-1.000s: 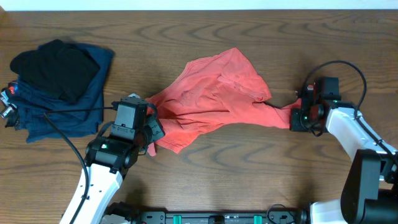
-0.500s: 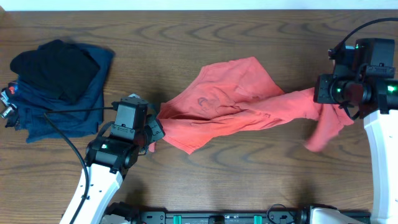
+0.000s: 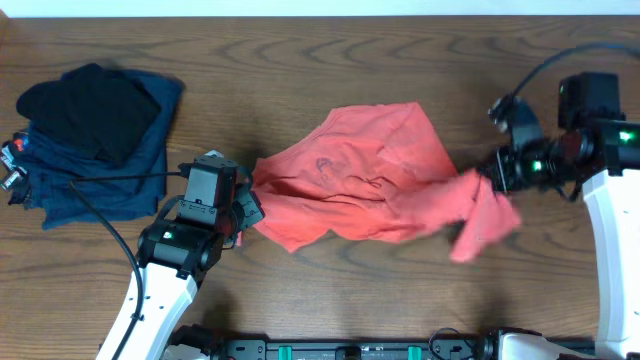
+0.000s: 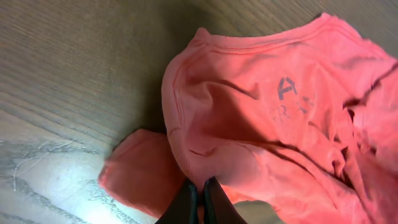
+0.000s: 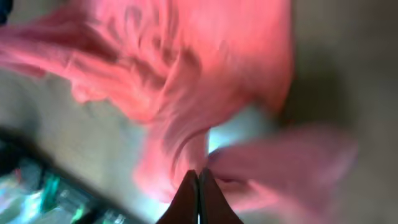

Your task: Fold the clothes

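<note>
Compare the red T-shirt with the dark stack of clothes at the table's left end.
The red T-shirt is crumpled and stretched out; the dark stack is folded and compact. The T-shirt is pinched at its ends by the left gripper and right gripper; the stack is untouched. Both are clothes on the wooden table.

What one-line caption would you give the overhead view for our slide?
Left gripper and right gripper pinch opposite ends of the coral-red T-shirt; dark folded garments lie aside.
</note>
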